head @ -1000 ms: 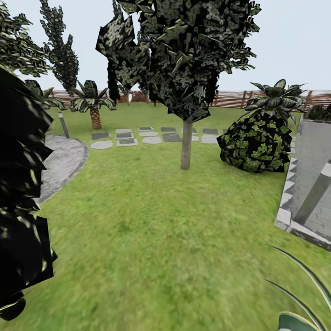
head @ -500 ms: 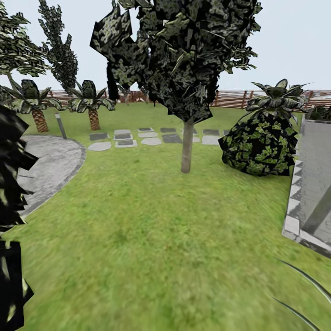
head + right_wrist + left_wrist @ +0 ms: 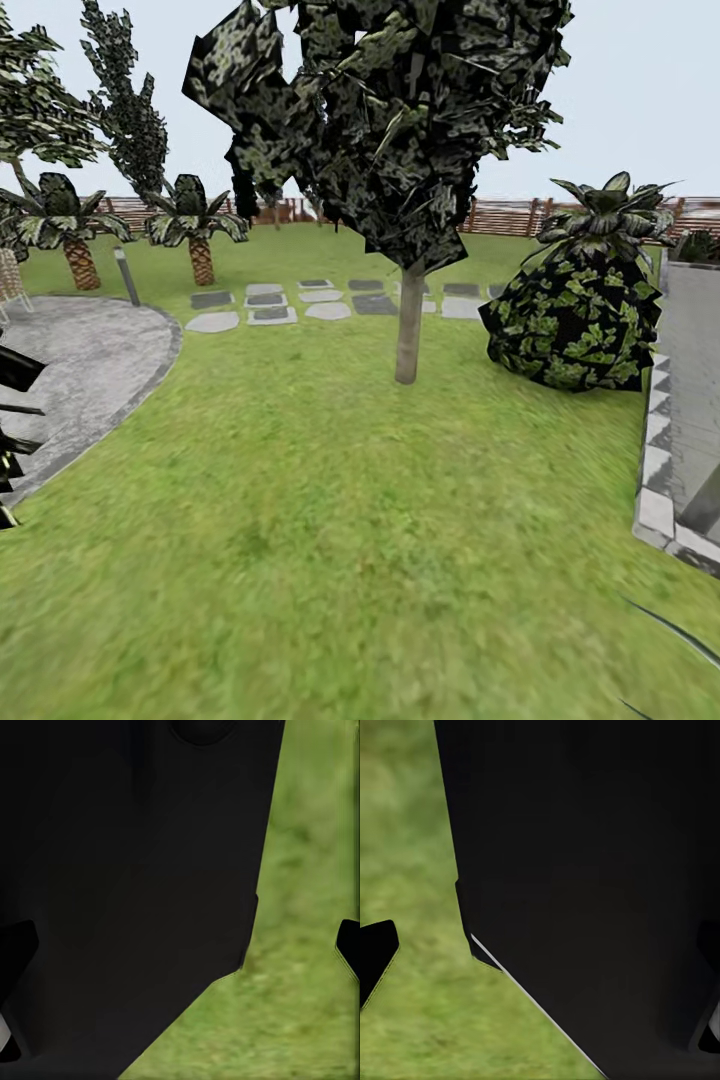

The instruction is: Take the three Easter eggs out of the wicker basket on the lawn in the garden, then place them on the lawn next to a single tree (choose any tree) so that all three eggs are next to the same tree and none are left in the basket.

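Observation:
The Easter eggs and the wicker basket are out of view. The lawn (image 3: 330, 520) spreads wide ahead of me in the head view. A tree (image 3: 407, 335) with a pale grey-brown trunk and a dark leafy crown stands on it at mid distance. My left gripper (image 3: 544, 960) hangs over grass beside my own black body, its fingertips (image 3: 376, 956) far apart with nothing held. My right gripper (image 3: 181, 949) is the same, fingertips (image 3: 349, 945) spread wide over grass.
A big round shrub (image 3: 570, 325) sits right of the tree. A raised grey paved edge (image 3: 665, 490) lies at the right and a curved paved patch (image 3: 85, 360) at the left. Stepping stones (image 3: 300, 300), two palms (image 3: 200, 235), a post (image 3: 126, 275) and the slat fence (image 3: 520, 215) lie beyond.
The camera has moved. The near black foliage at the left has almost slid out of the picture, uncovering the paved patch and a second palm. The tree looks slightly closer.

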`<state>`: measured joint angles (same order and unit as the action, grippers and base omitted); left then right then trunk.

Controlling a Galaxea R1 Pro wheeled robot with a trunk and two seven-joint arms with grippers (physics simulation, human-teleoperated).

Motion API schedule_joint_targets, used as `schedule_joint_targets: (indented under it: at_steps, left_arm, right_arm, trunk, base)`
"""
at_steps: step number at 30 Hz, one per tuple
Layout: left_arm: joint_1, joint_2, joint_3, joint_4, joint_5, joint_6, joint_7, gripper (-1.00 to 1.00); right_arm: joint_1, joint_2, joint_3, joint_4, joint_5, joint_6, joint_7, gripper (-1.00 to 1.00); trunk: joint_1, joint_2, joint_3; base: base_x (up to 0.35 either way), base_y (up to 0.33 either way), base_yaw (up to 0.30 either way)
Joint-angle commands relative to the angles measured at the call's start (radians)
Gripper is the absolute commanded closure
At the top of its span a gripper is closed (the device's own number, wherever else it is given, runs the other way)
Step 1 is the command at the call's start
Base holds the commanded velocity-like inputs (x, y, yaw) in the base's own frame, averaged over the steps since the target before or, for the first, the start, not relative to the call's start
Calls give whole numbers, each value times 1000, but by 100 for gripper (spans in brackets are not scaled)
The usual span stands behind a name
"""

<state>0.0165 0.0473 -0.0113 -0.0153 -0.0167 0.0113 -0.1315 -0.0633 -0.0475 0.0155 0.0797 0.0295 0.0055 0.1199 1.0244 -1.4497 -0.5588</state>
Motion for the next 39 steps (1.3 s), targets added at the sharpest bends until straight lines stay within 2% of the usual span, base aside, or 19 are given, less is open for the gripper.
schedule_joint_targets:
  at_steps: [1, 17, 30, 39]
  left_arm:
    - [0, 0, -1, -2, -2, 1, -3, -100]
    - [0, 0, 1, -2, -2, 1, -3, -100]
    - [0, 0, 1, -2, -2, 1, -3, -100]
    - [0, 0, 1, -2, -2, 1, -3, -100]
  right_arm:
    - [-1, 0, 1, 2, 3, 1, 3, -100]
    - [-1, -1, -5, 2, 0, 1, 3, -100]
    - [-1, -1, -6, 2, -2, 1, 3, -100]
    - [-1, -2, 0, 2, 3, 0, 3, -100]
  trunk:
    - [1, 0, -1]
    - [1, 0, -1]
    - [1, 0, -1]
    - [1, 0, -1]
  base:
    - [340, 0, 0]
    - [340, 0, 4]
    - [340, 0, 240]
    - [340, 0, 32]
